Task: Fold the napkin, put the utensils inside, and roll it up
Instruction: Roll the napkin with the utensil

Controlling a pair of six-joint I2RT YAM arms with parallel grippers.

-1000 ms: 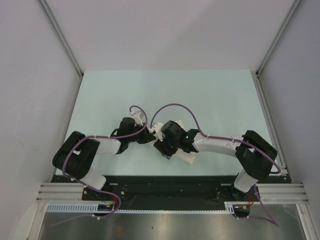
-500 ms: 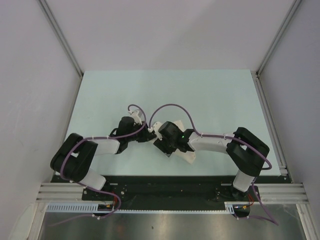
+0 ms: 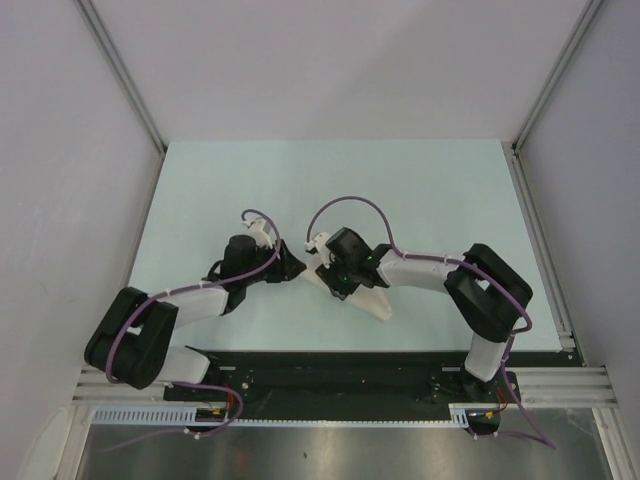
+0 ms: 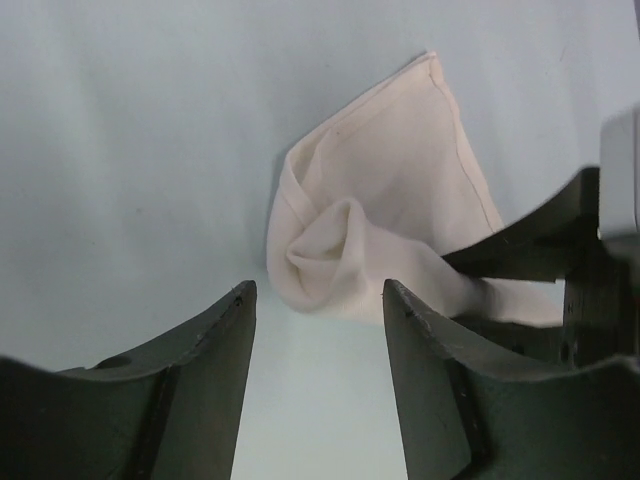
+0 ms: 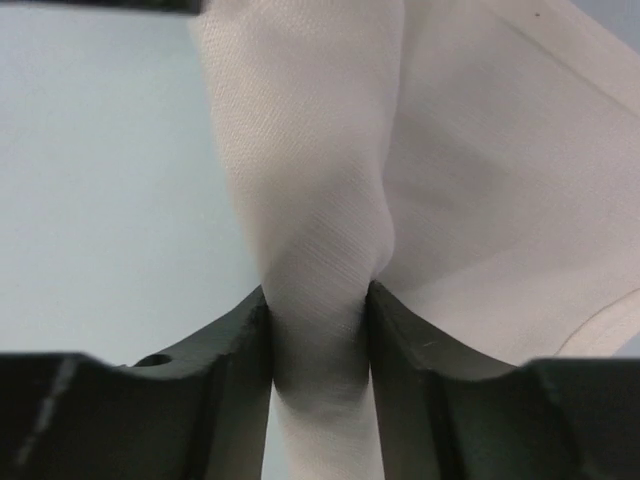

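The napkin [image 4: 380, 220] lies bunched on the counter [image 4: 120, 150] between the arms. The right gripper [image 5: 318, 330] has one fold pinched in its jaws, likely to hold it gathered. The left gripper [image 4: 318, 290] hovers beside it, jaws spread, empty.

A pale green table [image 3: 400, 180] sits between plain grey walls [image 3: 330, 60] with metal framing [image 3: 121, 75].

The left claw [image 4: 320, 300] is held open, pointed toward 2 o'clock; the right claw [image 5: 318, 310] is clamped on the napkin [image 5: 300, 150], pointed toward 8 o'clock.
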